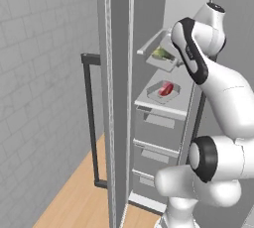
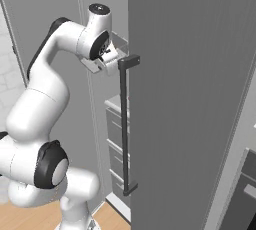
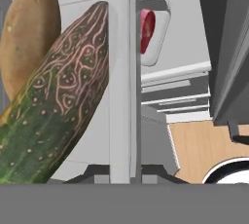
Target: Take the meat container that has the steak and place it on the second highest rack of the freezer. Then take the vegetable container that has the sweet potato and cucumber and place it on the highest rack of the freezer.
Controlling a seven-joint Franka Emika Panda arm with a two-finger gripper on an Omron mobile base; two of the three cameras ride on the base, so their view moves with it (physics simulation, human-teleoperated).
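Inside the open grey freezer (image 1: 149, 138), the steak (image 1: 166, 89) tray already sits on its rack. The gripper (image 3: 124, 172), fingers clamped on the vegetable container's (image 1: 163, 57) rim, carries cucumber (image 3: 53, 101) and sweet potato (image 3: 29, 38) toward the shelf above (tilted, 1 rack higher).

Counts: one freezer (image 1: 149, 138), door open. Two containers in it: one vegetable container (image 1: 161, 59) still held in the gripper, one meat container (image 1: 161, 94) on the rack below. One steak (image 1: 166, 89) in the meat container. In the hand view, one cucumber (image 3: 53, 106) and one sweet potato (image 3: 29, 33) lie together in the vegetable container. Below the racks, three stacked drawers (image 1: 156, 140) are visible in the left base view. Two dark bar handles: one on the open door (image 1: 91, 123), one handle (image 2: 125, 124) in the right base view. One robot arm (image 1: 218, 98).
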